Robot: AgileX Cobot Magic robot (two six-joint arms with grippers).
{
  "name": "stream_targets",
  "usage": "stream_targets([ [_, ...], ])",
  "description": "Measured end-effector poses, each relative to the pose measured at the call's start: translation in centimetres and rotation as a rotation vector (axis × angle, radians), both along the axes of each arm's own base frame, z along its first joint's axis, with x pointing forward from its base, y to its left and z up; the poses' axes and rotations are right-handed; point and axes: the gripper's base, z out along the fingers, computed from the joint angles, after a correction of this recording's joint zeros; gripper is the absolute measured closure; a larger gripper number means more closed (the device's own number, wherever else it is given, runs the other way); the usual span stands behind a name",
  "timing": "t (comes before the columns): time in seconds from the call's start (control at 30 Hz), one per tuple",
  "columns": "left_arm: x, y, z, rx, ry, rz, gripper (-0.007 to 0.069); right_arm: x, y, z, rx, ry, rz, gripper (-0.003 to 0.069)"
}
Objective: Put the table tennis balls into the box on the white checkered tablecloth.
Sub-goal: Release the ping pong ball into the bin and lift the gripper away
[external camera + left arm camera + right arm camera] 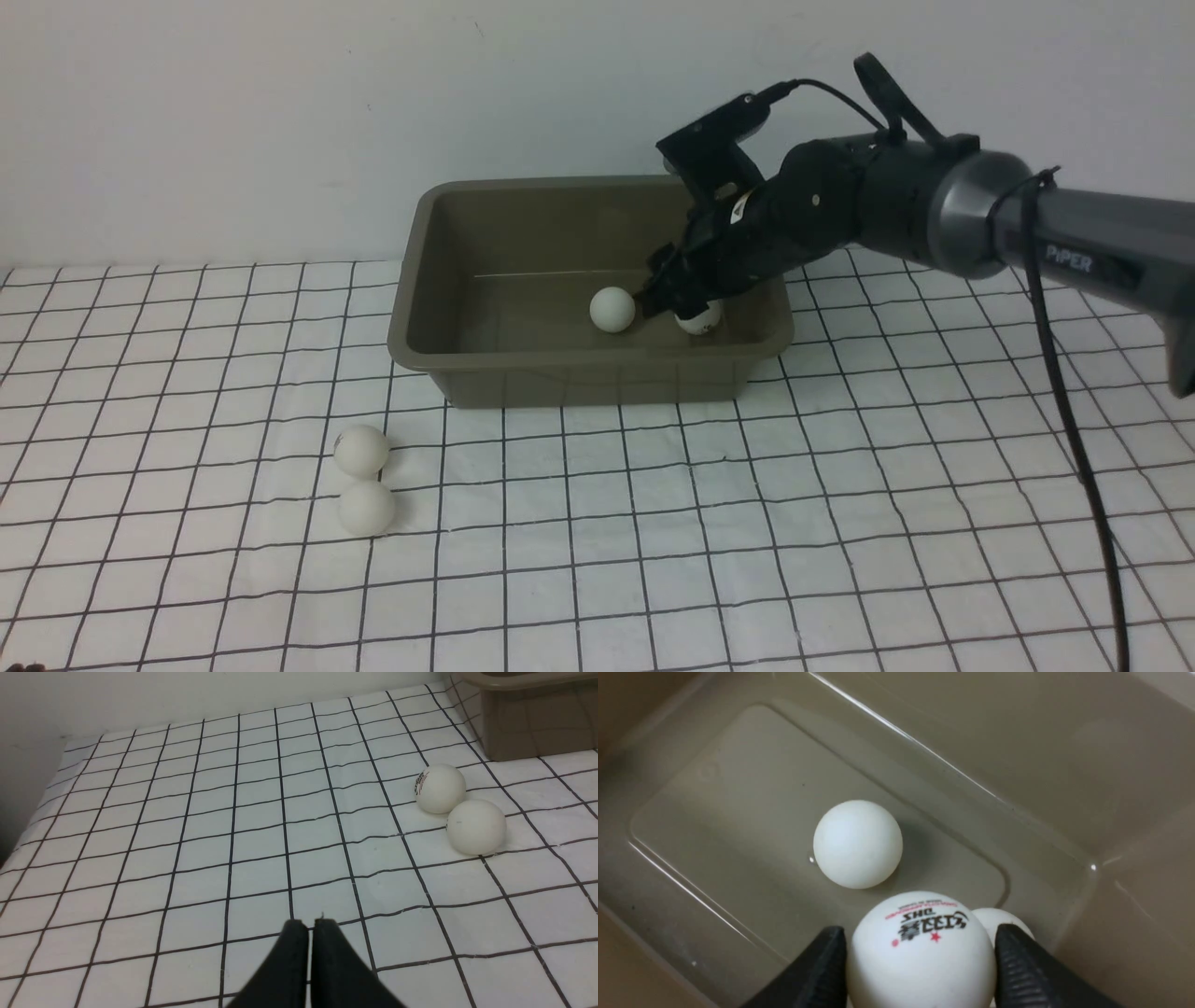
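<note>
Printed ball (920,961) pinched in right hand (920,927) | above box (738,788) floor | left hand (310,921) pressed together over tablecloth (187,835)

Inside the box (425,280), the right claw (665,301) straddles one ball (920,956), a second ball (858,844) just ahead, a third ball (1001,919) beside. On the tablecloth (187,858), two touching balls (475,828) lie ahead-right of the left claw (311,926).
</note>
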Motion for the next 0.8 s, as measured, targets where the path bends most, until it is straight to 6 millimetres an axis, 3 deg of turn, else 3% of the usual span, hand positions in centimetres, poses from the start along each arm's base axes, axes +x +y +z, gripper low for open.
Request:
stream_targets([
  [0.57, 0.00, 0.00, 0.00, 0.000, 0.000, 0.000, 0.0629, -0.03, 0.10, 0.02, 0.012, 0.003, 0.003, 0.0272],
  [0.8, 0.00, 0.00, 0.00, 0.000, 0.000, 0.000, 0.0629, -0.04, 0.12, 0.03, 0.015, 0.004, 0.004, 0.0225],
])
